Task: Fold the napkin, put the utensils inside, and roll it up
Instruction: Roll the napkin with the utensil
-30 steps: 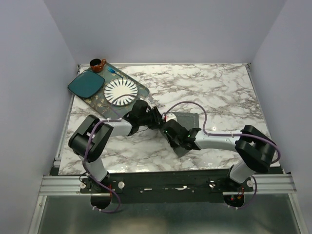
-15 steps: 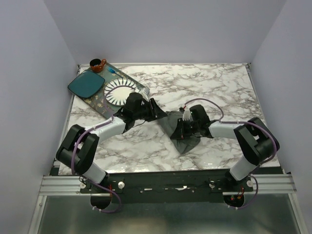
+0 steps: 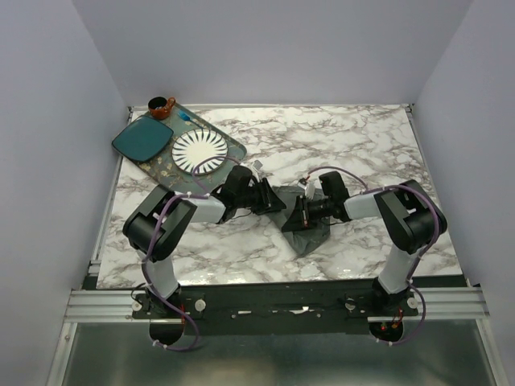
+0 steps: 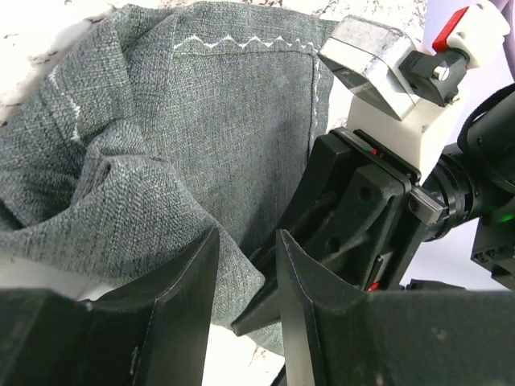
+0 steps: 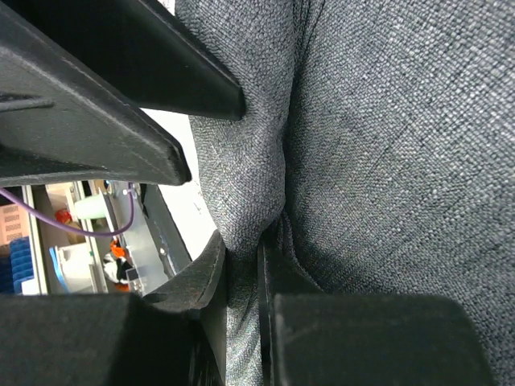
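Note:
The dark grey napkin (image 3: pixel 310 233) lies bunched on the marble table, just right of centre. My right gripper (image 3: pixel 296 215) is at its left edge. In the right wrist view that gripper (image 5: pixel 240 245) is shut on a raised fold of the napkin (image 5: pixel 386 121). My left gripper (image 3: pixel 278 201) faces it from the left, almost touching. In the left wrist view the left gripper (image 4: pixel 248 241) has its jaws apart, with the edge of the napkin (image 4: pixel 201 121) just beyond the fingertips and the right gripper's black body (image 4: pixel 354 201) close behind. A blue utensil is in view on the tray.
A dark tray (image 3: pixel 237 149) at the back left carries a teal square plate (image 3: pixel 141 138) and a white ribbed plate (image 3: pixel 199 150). A brown cup (image 3: pixel 161 106) stands at its far corner. Purple cables (image 3: pixel 322 171) loop over both arms.
My left gripper has barely moved and is still by the napkin's left edge. The right gripper keeps its hold on the napkin and its elbow has shifted.

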### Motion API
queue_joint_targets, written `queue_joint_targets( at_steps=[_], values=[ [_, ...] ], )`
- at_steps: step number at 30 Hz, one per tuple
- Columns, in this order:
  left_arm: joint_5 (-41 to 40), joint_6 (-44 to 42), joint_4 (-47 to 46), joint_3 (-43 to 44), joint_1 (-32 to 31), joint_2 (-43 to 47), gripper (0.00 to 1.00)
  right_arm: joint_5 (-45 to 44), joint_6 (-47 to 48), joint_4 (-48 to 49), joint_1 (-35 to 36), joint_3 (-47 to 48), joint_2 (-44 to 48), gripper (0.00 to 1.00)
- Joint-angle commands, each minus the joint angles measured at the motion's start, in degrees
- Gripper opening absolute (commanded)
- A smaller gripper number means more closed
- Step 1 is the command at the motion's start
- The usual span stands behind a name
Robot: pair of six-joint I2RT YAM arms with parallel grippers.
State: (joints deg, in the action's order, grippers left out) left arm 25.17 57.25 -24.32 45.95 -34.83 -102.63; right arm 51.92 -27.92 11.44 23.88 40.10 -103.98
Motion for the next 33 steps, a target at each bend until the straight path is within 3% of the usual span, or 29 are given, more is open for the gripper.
queue_joint_targets(
  at_steps=[1,3,7,11,12,17,21,29,33],
  values=[
    [-2.1,-1.5,-1.0,-0.1,0.3,-2.7,0.43,-5.9,0.7,-10.6,0.1,-1.8,0.0,0.27],
    [-2.3,-1.4,-1.9,-1.1,0.3,-3.5,0.42,-7.8,1.2,-11.2,0.4,-1.3,2.5,0.38],
    [-2.6,-0.7,-2.5,-2.4,0.3,-4.2,0.42,-22.0,5.1,-27.4,3.3,4.0,10.4,0.54],
    [-2.5,-0.5,-2.1,-2.2,0.3,-5.1,0.42,-34.4,6.2,-35.3,7.8,8.3,18.8,0.64],
    [-2.3,-0.4,-1.9,-1.9,0.3,-5.3,0.41,-38.3,6.3,-37.0,10.6,9.3,19.7,0.72],
    [-1.6,0.3,-1.3,-1.2,0.3,-6.4,0.41,-63.3,6.2,-44.4,22.1,15.1,21.6,0.76],
    [-0.8,0.8,-0.7,-0.4,0.3,-7.1,0.41,-74.1,4.2,-46.4,30.5,18.5,17.0,0.83],
    [-0.6,0.9,0.5,-0.3,0.4,-7.1,0.41,-85.0,0.9,-49.3,37.9,24.6,3.3,0.78],
    [-0.3,0.6,0.8,-0.3,0.5,-6.5,0.41,-85.9,-1.4,-49.7,38.0,23.5,1.8,0.64]
  ],
)
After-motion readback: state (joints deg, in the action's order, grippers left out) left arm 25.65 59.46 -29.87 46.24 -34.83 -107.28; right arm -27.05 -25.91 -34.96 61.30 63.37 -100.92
